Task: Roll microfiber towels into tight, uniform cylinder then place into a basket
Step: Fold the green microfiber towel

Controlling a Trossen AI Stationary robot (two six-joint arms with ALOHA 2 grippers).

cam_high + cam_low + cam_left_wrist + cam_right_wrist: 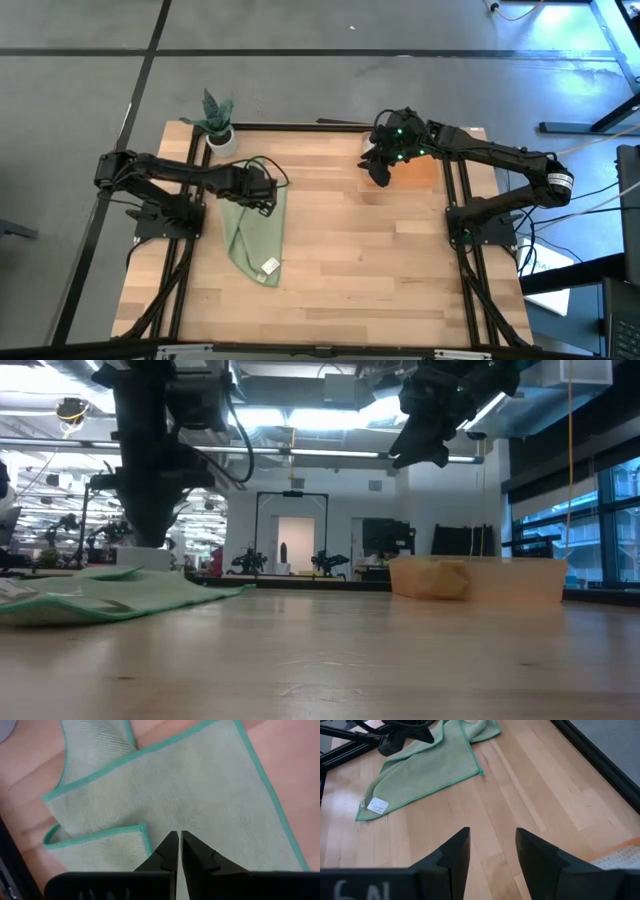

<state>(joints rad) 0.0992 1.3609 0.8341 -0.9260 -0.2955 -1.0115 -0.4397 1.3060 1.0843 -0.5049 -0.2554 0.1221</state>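
The light green microfiber towel (254, 232) lies spread on the table's left part, its far end folded over in loose flaps (95, 750) and its white tag (269, 266) at the near end. My left gripper (179, 839) hangs shut just above the towel's far part, pointing steeply down and clear of the cloth (150, 540). The orange basket (422, 172) stands at the far right, with a pale cloth (620, 859) inside. My right gripper (492, 851) hovers open, high beside the basket, with nothing between its fingers.
A small white plant pot (219, 133) stands at the far left corner, just beyond the towel. Bare wood (370, 260) stretches between the towel and the basket and toward the near edge. Black frame rails run along both table sides.
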